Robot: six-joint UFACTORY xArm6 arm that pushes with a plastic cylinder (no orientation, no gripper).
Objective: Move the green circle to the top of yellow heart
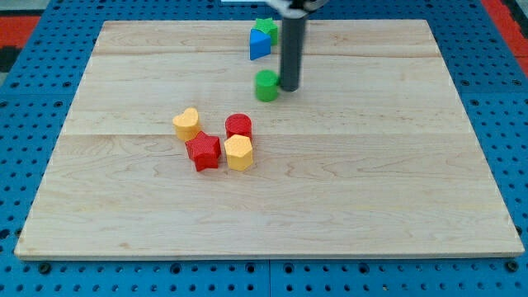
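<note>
My tip touches the green circle at upper centre, well above the yellow heart; a bare rod, no end effector, grasping nothing.

Green circle upright toward view's top; yellow heart well below-left.

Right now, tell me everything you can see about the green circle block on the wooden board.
The small green round block looks like a short, matte cylinder of plastic or painted wood, standing upright on the pale wooden board in its upper middle. My tip, the lower end of the dark rod, sits right beside it on the view's right, seemingly touching it. No other block touches it: the blue block lies above, and the yellow heart-shaped block lies below, towards the view's left.
</note>
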